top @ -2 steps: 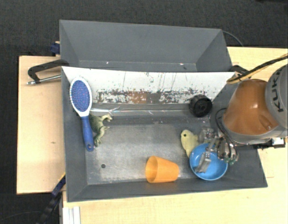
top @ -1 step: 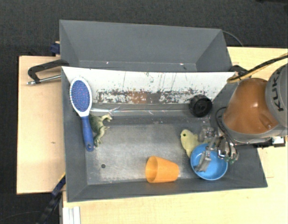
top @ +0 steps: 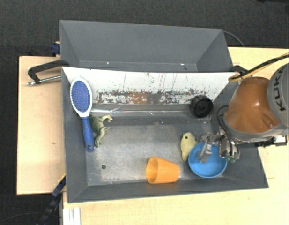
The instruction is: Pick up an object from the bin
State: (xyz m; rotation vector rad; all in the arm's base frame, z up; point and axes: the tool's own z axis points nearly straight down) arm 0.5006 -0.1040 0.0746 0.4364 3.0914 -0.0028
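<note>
My gripper (top: 213,146) is low at the bin's right side, its fingers down over a round blue bowl (top: 206,164) at the front right. Whether the fingers touch the bowl's rim I cannot tell. A pale yellow rubber duck (top: 186,145) lies just left of the bowl. An orange cup (top: 162,170) lies on its side at the front middle.
A black round knob-like thing (top: 201,106) sits by the back wall on the right. A blue and white brush (top: 83,110) leans along the left wall, with a small green toy dinosaur (top: 101,129) beside its handle. The arm's orange cover hangs over the right rim.
</note>
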